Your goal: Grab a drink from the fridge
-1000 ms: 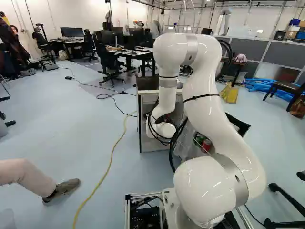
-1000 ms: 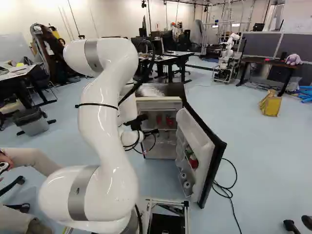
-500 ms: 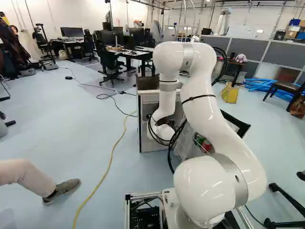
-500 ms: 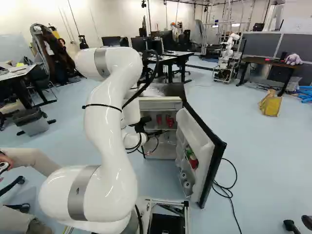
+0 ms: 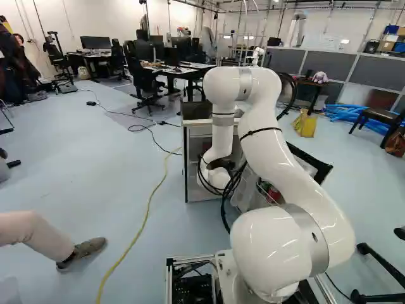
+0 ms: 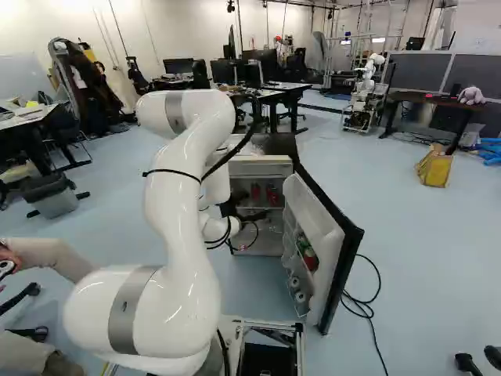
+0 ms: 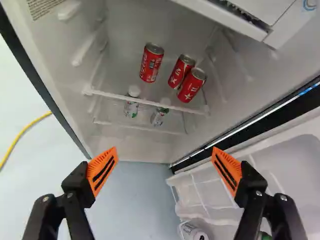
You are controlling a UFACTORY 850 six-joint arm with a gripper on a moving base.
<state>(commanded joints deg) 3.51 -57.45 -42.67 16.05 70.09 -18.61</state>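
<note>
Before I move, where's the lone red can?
Wrist view: can ahead of the hand, on the fridge shelf, farther from the door than the paired cans.

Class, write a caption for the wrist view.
Open gripper facing a fridge holding three red cans and two white-capped bottles.

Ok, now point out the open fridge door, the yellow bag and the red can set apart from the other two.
Fridge door (image 6: 326, 229): right base view, inner side.
Yellow bag (image 6: 434, 168): right base view, front.
Lone red can (image 7: 150, 65): wrist view, middle of its side.
</note>
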